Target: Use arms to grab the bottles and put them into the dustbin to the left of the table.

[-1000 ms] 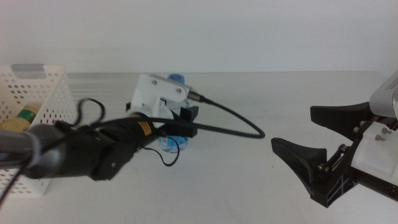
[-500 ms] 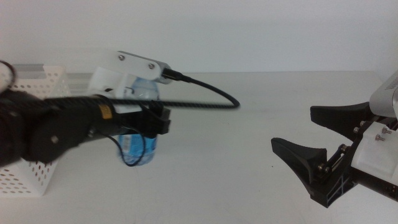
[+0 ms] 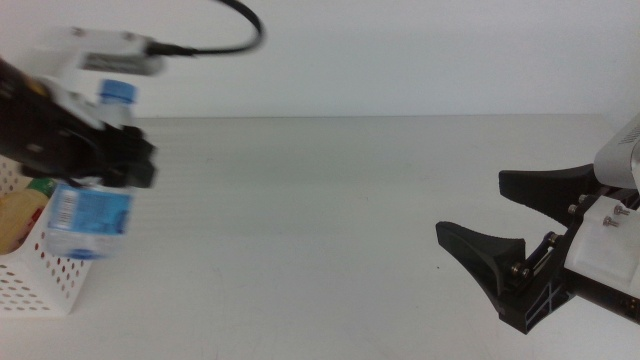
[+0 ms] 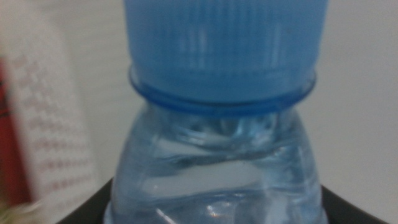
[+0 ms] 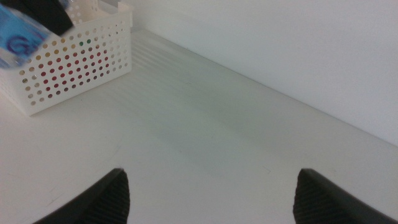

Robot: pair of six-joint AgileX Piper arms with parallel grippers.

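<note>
A small clear water bottle (image 3: 92,210) with a blue cap (image 3: 118,92) and blue label hangs in the air at the far left, with my left gripper (image 3: 100,158) shut around its body. It hovers over the near right corner of the white perforated dustbin (image 3: 40,275). In the left wrist view the bottle (image 4: 217,168) fills the picture between the dark jaws. A yellow bottle (image 3: 15,218) lies inside the dustbin. My right gripper (image 3: 472,205) waits open and empty at the right side of the table (image 3: 330,220). The right wrist view shows the dustbin (image 5: 74,68) far off.
The dustbin's wall (image 4: 56,143) shows blurred beside the bottle in the left wrist view, with something red (image 4: 6,143) behind its holes. A thick black cable (image 3: 215,45) loops above the left arm. A white wall closes off the table's far edge.
My left gripper lifted the water bottle off the table's middle and carried it up and to the left, over the dustbin's corner. The right arm has not moved.
</note>
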